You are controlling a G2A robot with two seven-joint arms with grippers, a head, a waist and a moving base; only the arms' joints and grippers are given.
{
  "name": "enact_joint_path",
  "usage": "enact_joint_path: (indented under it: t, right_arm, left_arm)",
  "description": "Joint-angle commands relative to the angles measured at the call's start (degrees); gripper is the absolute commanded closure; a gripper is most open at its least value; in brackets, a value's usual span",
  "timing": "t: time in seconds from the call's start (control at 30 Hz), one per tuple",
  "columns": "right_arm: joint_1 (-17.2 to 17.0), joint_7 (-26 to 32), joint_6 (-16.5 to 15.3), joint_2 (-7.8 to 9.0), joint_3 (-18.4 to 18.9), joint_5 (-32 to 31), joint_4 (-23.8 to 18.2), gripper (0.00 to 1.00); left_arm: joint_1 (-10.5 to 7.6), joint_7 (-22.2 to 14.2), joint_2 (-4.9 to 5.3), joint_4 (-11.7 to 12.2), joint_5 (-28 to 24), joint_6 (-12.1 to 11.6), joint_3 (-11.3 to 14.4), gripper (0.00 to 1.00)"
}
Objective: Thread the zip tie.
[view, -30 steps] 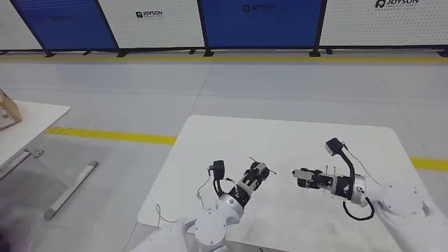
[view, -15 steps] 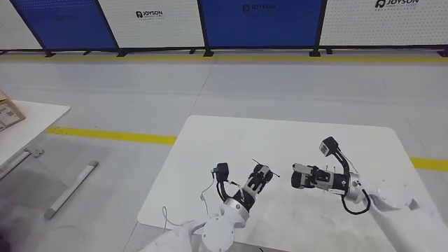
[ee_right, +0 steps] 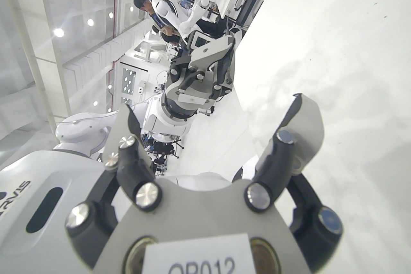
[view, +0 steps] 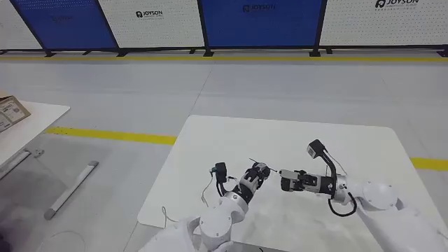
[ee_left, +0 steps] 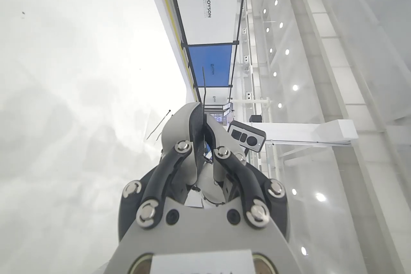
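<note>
1. Top view: low in the frame's centre, above the white rectangular surface (view: 294,136), the left pincer (view: 260,173) holds the thin black plastic zip tie (view: 271,170). Its long axis slants from upper left to lower right, and its lower end is close to the right pincer (view: 285,180).
2. Left wrist view: the left pincer (ee_left: 203,114) is clamped on the zip tie (ee_left: 203,81), which points straight toward the frame's top.
3. Right wrist view: the right pincer (ee_right: 215,108) is spread wide and holds nothing. It faces the left pincer (ee_right: 228,44) above frame centre.
</note>
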Motion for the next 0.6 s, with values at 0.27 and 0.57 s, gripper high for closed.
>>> enact_joint_path:
  t: [0.27, 0.57]
  right_arm:
    - [-0.14, -0.18, 0.01, 0.02, 0.02, 0.21, -0.11, 0.0]
    - [0.27, -2.25, 1.94, -0.71, 0.59, 2.11, 3.0, 0.0]
  left_arm:
    - [0.04, -0.04, 0.0, 0.07, 0.13, -0.07, -0.01, 1.0]
    - [1.28, -3.78, -0.42, 0.34, 3.01, -1.3, -0.77, 1.0]
